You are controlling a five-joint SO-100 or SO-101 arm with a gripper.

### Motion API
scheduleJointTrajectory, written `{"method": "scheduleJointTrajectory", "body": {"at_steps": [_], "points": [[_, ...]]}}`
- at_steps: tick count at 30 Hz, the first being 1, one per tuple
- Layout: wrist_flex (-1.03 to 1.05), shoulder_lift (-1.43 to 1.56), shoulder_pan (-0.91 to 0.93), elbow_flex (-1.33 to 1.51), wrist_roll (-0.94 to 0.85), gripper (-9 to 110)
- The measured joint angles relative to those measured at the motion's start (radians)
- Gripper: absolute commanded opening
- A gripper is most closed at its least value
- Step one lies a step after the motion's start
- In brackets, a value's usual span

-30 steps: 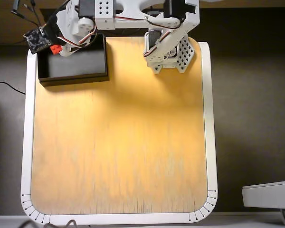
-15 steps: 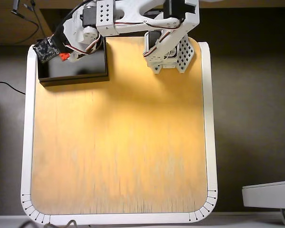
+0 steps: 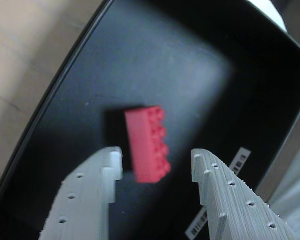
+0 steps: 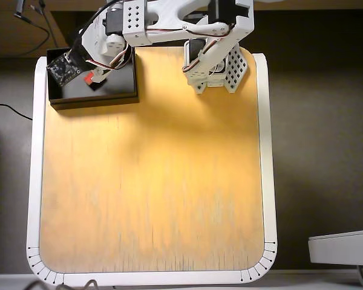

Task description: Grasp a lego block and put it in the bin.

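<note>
Wrist view – lego block [image 3: 149, 144] studs visible, claw [image 3: 157, 162] parted, bin [image 3: 65, 95]

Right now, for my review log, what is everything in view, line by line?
small bright red plastic lego block: one, red, studs showing; in the wrist view it appears over the bin floor between the open fingers, and whether it rests there cannot be told.
shallow rectangular black bin: one, black, at the top left corner of the board in the overhead view; white barcode label inside.
wooden board: one, orange-tan with a white rim, filling the overhead view.
pale grey device: one, at the lower right edge, partly cut off.
black cable: one, at the left edge.
robot arm: one, white, along the top, reaching over the bin.
gripper: one, white ridged fingers, open.
</note>
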Motion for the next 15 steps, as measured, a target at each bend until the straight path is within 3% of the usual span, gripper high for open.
{"method": "scheduleJointTrajectory", "body": {"at_steps": [10, 15], "points": [[0.015, 0.095, 0.012, 0.000, -0.009, 18], [0.083, 0.250, -0.054, 0.000, -0.098, 2]]}}
